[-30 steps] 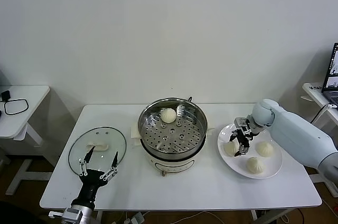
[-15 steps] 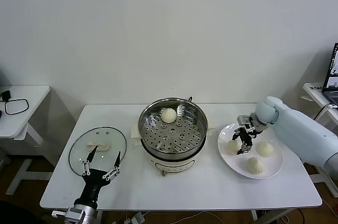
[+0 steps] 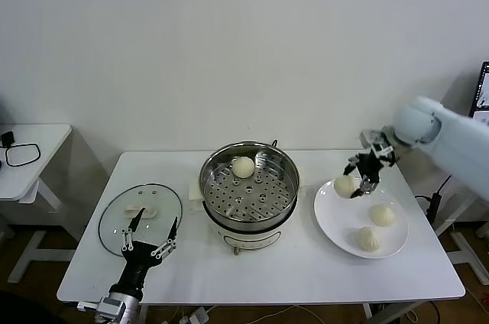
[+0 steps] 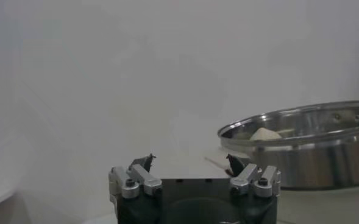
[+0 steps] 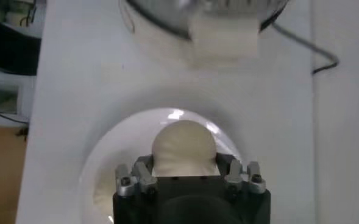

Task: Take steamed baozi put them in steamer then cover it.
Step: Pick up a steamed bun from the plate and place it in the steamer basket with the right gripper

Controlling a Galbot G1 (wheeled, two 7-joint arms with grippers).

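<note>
The steel steamer [image 3: 249, 186] stands mid-table with one baozi [image 3: 243, 166] on its perforated tray at the back. My right gripper [image 3: 356, 181] is shut on a baozi [image 3: 344, 186] and holds it above the left part of the white plate [image 3: 336, 218]; in the right wrist view the baozi [image 5: 183, 148] sits between the jaws above the plate [image 5: 118, 155]. Two more baozi [image 3: 382, 215] [image 3: 370, 238] lie on the plate. The glass lid [image 3: 140, 217] lies flat at the left. My left gripper [image 3: 149, 238] is open and empty at the lid's front edge.
The steamer rim [image 4: 301, 125] with a baozi [image 4: 265, 133] inside shows in the left wrist view. A small white side table [image 3: 27, 157] stands far left. A cable [image 5: 307, 49] runs from the steamer across the table.
My right gripper closed on a baozi from the plate's left side and lifted it straight up. The left arm has barely moved.
</note>
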